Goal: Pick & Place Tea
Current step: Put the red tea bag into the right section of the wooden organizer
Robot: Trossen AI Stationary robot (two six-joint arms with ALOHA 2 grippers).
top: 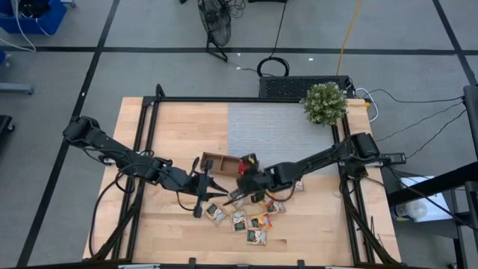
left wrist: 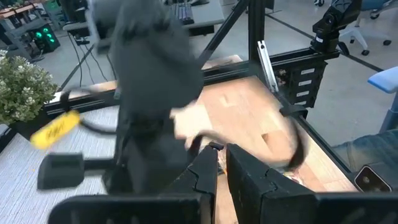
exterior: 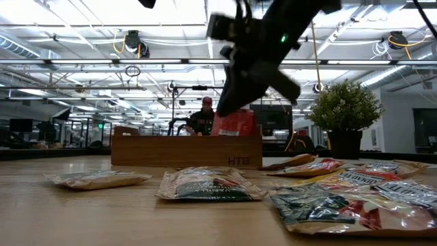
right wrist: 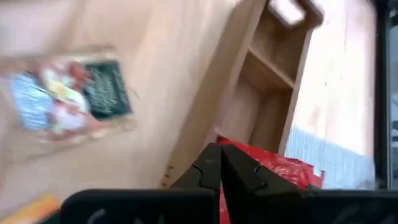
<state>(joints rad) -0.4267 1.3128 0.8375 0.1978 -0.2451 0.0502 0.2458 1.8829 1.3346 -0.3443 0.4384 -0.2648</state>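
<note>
A brown wooden tray (top: pixel 216 158) lies mid-table. Several tea sachets (top: pixel 250 220) lie flat on the wood near it, toward the near edge, and fill the front of the low view (exterior: pixel 208 184). My right gripper (top: pixel 242 172) reaches in from the right and is shut on a red tea sachet (top: pixel 249 159) at the tray's right end. My left gripper (top: pixel 205 185) hovers by the tray's left end, its fingers (left wrist: pixel 202 168) nearly together with nothing between them. My right gripper pinches the red sachet by its upper edge (right wrist: pixel 233 149), near a corner, between its two fingers. The fingers slant down from the table's right. The sachet (exterior: pixel 239 123) stands upright below them, its lower part hidden behind the tray's front wall (exterior: pixel 184 152).
A potted plant (top: pixel 325 103) stands at the table's far right corner. A black frame (top: pixel 149 134) runs along the table's edges. One sachet (right wrist: pixel 68 99) lies alone on bare wood in front of the tray's left end. A person (exterior: pixel 205 119) sits in the room beyond.
</note>
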